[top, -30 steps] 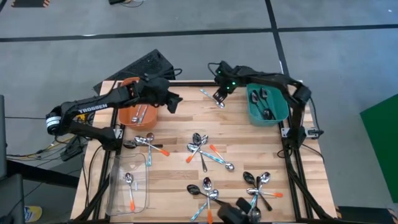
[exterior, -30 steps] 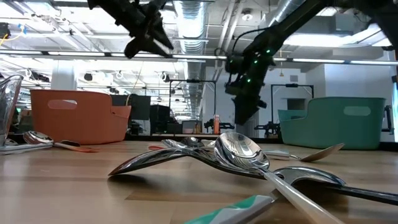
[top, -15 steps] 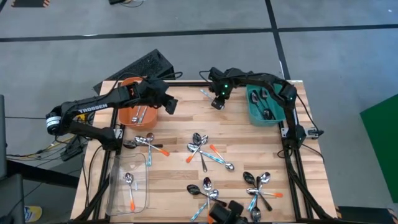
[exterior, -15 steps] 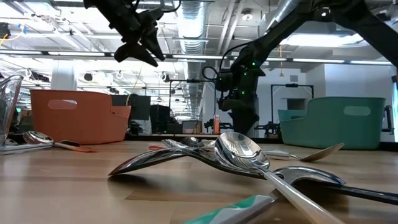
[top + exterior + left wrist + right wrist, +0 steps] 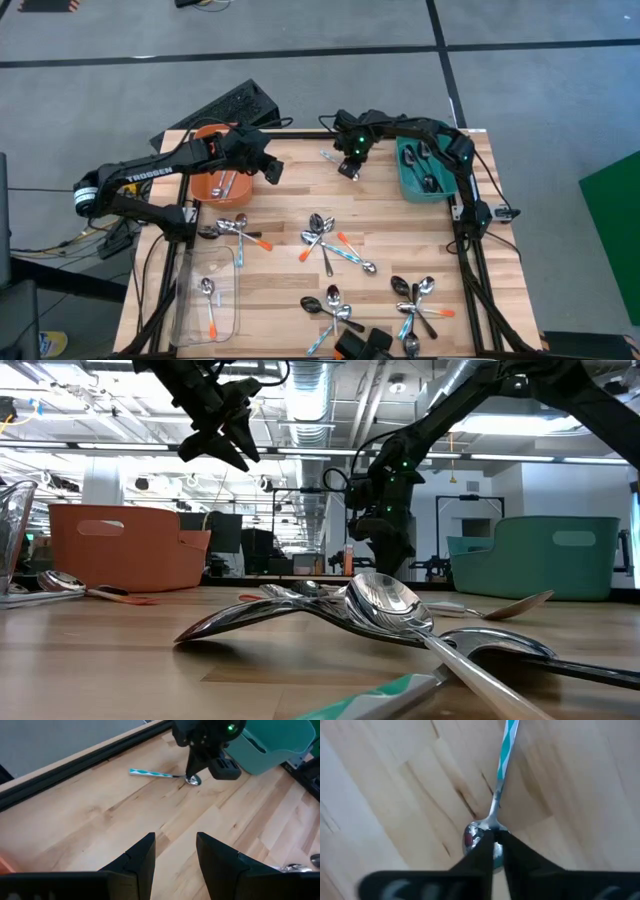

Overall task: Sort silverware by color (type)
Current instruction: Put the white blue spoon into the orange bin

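The right hand (image 5: 347, 166) is low at the far middle of the wooden counter (image 5: 290, 215), its fingers nearly together over the bowl of a blue-striped spoon (image 5: 159, 773) that lies flat there, just left of the teal bin (image 5: 428, 168); whether they pinch it, I cannot tell. The left hand (image 5: 175, 857) hangs released above the counter, right of the orange bin (image 5: 218, 178). Other spoons lie in clusters nearer (image 5: 328, 240).

"TROSSEN" in white capitals along left arm (image 5: 150, 175), high view. No other readable text, label or number anywhere.
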Robot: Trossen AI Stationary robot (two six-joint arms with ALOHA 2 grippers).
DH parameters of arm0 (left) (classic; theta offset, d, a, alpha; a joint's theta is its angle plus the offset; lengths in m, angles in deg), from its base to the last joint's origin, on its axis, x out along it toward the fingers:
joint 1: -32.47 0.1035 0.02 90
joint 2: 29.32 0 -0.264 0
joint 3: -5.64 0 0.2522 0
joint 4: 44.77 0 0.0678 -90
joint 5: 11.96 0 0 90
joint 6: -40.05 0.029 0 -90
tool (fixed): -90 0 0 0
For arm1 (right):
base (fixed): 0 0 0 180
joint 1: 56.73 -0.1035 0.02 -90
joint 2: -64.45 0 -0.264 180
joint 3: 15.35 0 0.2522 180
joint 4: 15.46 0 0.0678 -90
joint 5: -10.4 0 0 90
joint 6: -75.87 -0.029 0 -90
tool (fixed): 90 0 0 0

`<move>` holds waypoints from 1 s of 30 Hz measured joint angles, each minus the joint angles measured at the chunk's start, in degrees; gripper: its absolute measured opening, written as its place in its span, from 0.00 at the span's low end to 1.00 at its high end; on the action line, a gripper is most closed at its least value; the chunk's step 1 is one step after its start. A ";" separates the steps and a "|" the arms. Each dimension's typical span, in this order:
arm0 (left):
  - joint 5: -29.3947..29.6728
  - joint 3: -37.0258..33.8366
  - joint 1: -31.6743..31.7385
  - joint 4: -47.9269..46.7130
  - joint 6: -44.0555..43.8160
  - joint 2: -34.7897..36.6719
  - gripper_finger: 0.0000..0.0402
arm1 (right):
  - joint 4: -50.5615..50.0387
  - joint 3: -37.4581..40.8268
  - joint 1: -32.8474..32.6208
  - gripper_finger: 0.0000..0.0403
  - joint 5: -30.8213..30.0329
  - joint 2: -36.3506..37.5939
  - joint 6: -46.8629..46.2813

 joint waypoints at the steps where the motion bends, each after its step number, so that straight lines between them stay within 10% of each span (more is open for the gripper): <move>1: 0.23 0.00 0.00 0.05 -0.60 0.00 0.32 | 0.07 0.08 -0.02 0.07 0.01 0.78 0.04; 17: 3.51 -0.02 1.19 15.97 5.42 -0.04 0.32 | 5.81 0.24 3.70 0.05 7.04 16.44 -6.73; 30: 3.99 -0.02 2.67 15.35 5.39 -0.04 0.38 | 4.29 0.32 0.24 0.33 0.56 5.49 -5.92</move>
